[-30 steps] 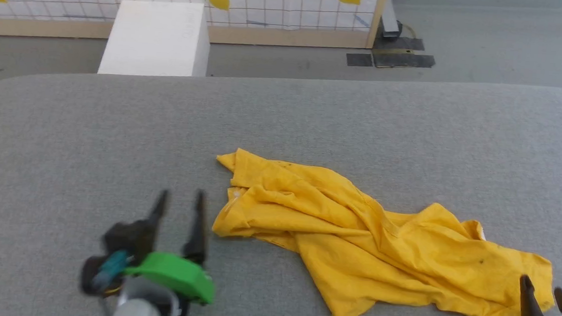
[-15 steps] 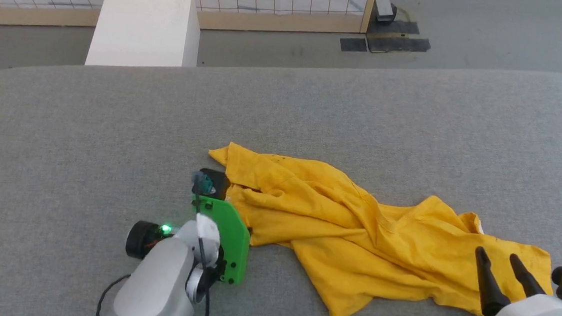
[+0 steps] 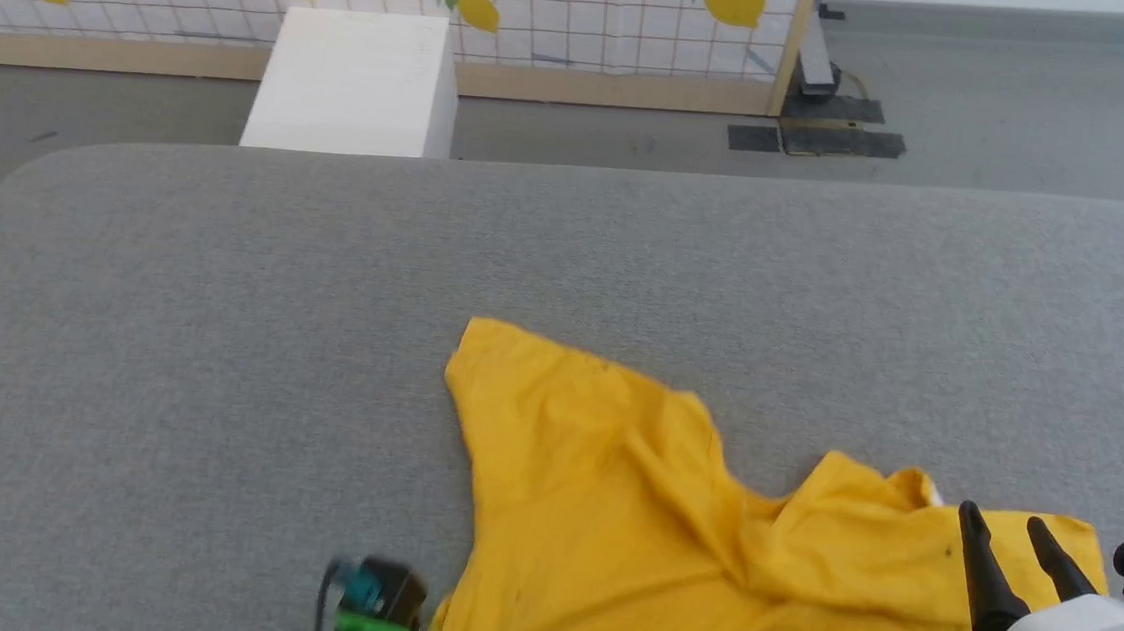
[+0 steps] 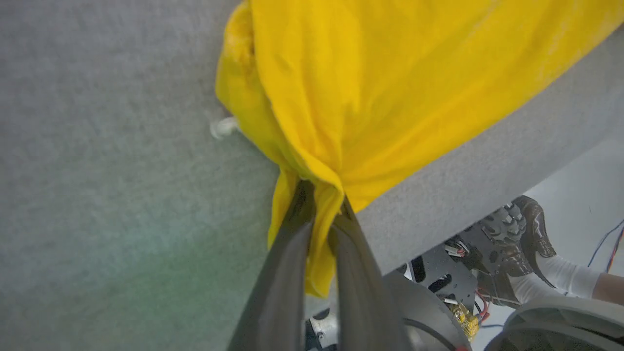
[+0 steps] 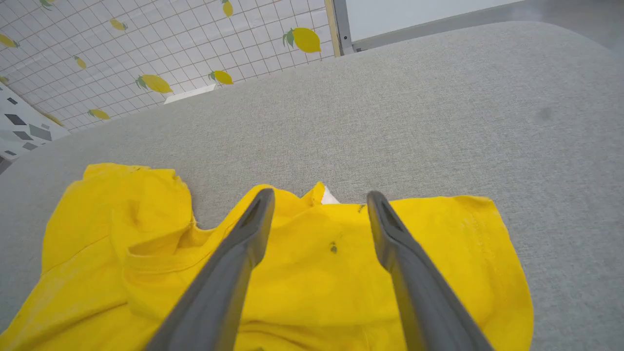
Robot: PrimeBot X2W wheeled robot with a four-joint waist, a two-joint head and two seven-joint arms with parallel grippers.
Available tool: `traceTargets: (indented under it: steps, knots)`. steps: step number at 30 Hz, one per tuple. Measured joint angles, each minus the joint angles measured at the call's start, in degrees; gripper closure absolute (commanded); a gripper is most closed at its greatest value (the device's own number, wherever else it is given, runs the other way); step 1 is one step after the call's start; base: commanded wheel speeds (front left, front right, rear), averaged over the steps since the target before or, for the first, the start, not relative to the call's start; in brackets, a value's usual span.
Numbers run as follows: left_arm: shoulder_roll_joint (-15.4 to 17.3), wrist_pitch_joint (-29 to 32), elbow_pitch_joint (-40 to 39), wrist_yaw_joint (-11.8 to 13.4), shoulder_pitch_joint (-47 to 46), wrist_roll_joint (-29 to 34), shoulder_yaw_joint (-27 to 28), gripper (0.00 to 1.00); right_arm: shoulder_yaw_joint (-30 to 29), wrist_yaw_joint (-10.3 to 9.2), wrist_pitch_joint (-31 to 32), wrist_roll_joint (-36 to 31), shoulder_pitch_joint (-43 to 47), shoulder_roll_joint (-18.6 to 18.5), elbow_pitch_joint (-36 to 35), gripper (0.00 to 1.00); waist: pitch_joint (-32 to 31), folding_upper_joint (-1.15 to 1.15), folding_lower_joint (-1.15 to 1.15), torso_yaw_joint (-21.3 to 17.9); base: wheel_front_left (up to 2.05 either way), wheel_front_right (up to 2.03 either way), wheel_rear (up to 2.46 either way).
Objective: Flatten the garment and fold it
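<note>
A crumpled yellow short-sleeved cotton T-shirt (image 3: 608, 500) lies on the grey fabric-covered surface (image 3: 220, 329). In the head view it spreads from the middle toward 5 o'clock, with its plain side up. One corner points toward 11 o'clock, and its near edge runs off the bottom of that view.

The left pincer (image 4: 321, 202) is clamped on a gathered fold of the shirt. In the left wrist view its two dark fingers (image 4: 287, 263) are pressed nearly together with yellow cloth bunched between them, and the fabric fans out from the grip toward 1 o'clock.

The right pincer (image 3: 1002, 521) sits at 4 o'clock in the head view, over the shirt's right end. Its jaws are spread wide with nothing between them. Whether the tips touch the cloth I cannot tell. A small white label (image 5: 331, 197) peeks from the shirt's far edge, between those tips.

Beyond the surface, at 11 o'clock, a white rectangular box (image 3: 350, 83) stands on the floor before a gridded lemon-print screen (image 3: 546, 3).
</note>
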Motion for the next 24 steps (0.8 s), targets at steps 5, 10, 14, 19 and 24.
traceTargets:
  steps: [5,10,14,19,24]
  knots:
    - [1.21,3.46,-6.28,3.67,8.29,-2.13,1.03,0.67,0.00,0.00,0.51,0.23,-0.01,0.00,0.04,0.00,-0.44,0.00,0.00,1.44,0.00,0.00,0.00]
    - [0.74,-4.45,-9.98,5.32,8.82,0.33,2.69,0.00,-0.27,0.00,-0.13,0.27,-0.03,0.00,-0.08,0.00,-0.32,0.00,0.00,1.64,0.00,0.00,0.00]
    - [0.40,-17.14,-9.79,4.72,-0.63,6.09,4.66,0.00,-0.14,0.00,-2.23,-0.10,-0.13,0.00,-1.13,0.00,0.65,0.00,0.00,0.45,0.00,0.00,0.00]
    - [-0.03,-22.48,-1.87,5.17,-10.55,9.71,5.60,0.00,0.57,0.00,-3.12,-0.07,-0.68,-0.01,-1.27,0.00,1.93,0.00,0.00,-1.32,0.00,0.00,0.00]
    - [-0.47,-24.35,8.34,6.08,-20.51,11.02,6.66,0.00,1.70,0.00,-3.64,0.12,-1.90,0.00,-1.25,0.00,3.97,0.00,0.00,-3.48,0.00,0.00,0.00]
